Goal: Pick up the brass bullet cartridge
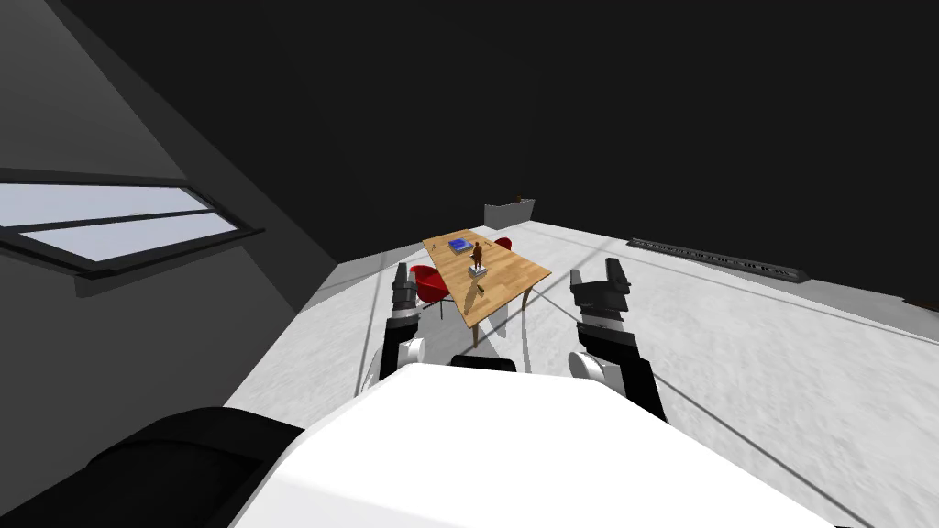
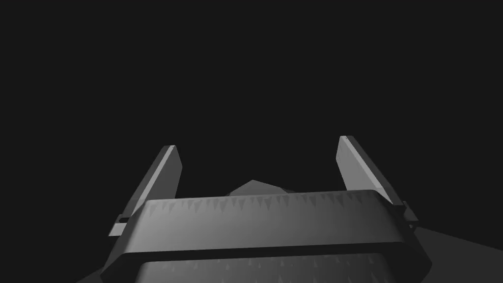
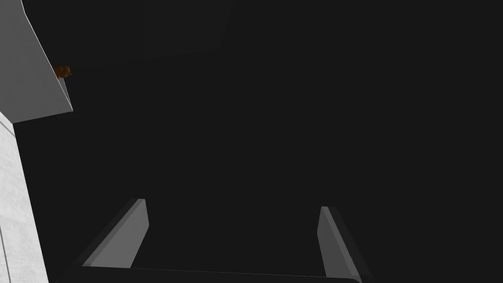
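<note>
A wooden table (image 1: pixel 509 272) stands some way ahead on the light floor. On it are a blue book (image 1: pixel 458 245), a brown figurine on a white base (image 1: pixel 477 261) and a small dark item (image 1: pixel 479 290) near the front edge; it is too small to tell whether this is the cartridge. My left gripper (image 1: pixel 401 273) (image 2: pixel 258 147) and right gripper (image 1: pixel 602 272) (image 3: pixel 233 206) are raised in front of me, short of the table. Both are open with nothing between their fingers.
Red chairs (image 1: pixel 429 282) stand at the table's left and far side. Beyond the table stands a low grey cabinet (image 1: pixel 507 214) (image 3: pixel 29 73) with a small brown thing (image 3: pixel 62 72) on top. A window (image 1: pixel 110 225) is on the left wall, and a long dark strip (image 1: pixel 715 258) lies along the right.
</note>
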